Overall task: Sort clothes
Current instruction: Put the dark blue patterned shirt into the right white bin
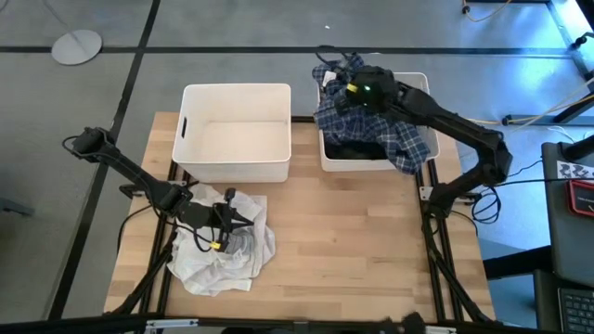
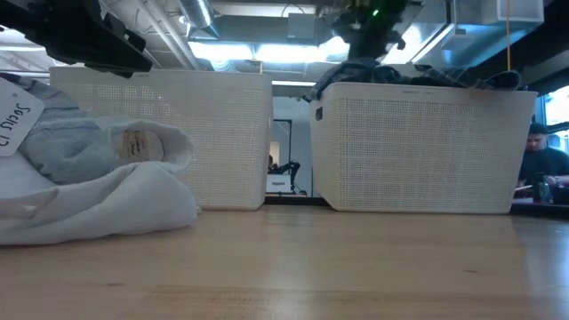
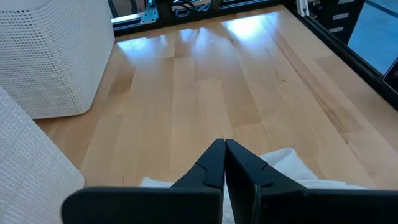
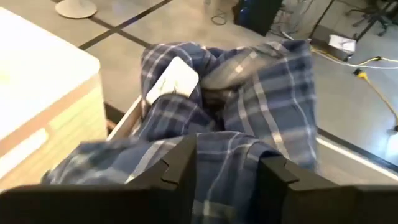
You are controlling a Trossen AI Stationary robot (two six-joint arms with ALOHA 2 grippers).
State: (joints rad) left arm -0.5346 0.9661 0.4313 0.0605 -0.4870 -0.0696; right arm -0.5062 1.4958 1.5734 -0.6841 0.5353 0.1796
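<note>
A pile of white and pale grey-blue clothes point(image 1: 223, 252) lies on the table at the near left; it also shows in the low view point(image 2: 89, 178). My left gripper point(image 1: 249, 219) is shut and hovers just above the pile point(image 3: 224, 148), with white cloth point(image 3: 286, 163) below it. A navy-and-white plaid shirt point(image 1: 376, 125) is draped over the right white bin point(image 1: 419, 80), on top of a dark garment point(image 1: 357, 148). My right gripper point(image 1: 357, 91) is above the bin's far part, part open on the shirt point(image 4: 249, 93). My right gripper pinches a bunched fold of the plaid shirt point(image 4: 227, 155) between its two fingers, coming from above and slanting down. The fold rises toward the gripper point(image 2: 354, 64). The rest of the shirt lies slack in the bin and hangs over its rims.
A second white bin point(image 1: 237, 134) stands at the far left of the table, beside the right one. Bare wooden table point(image 1: 362, 241) stretches in front of both bins. A person sits in the room beyond the table point(image 2: 538, 164).
</note>
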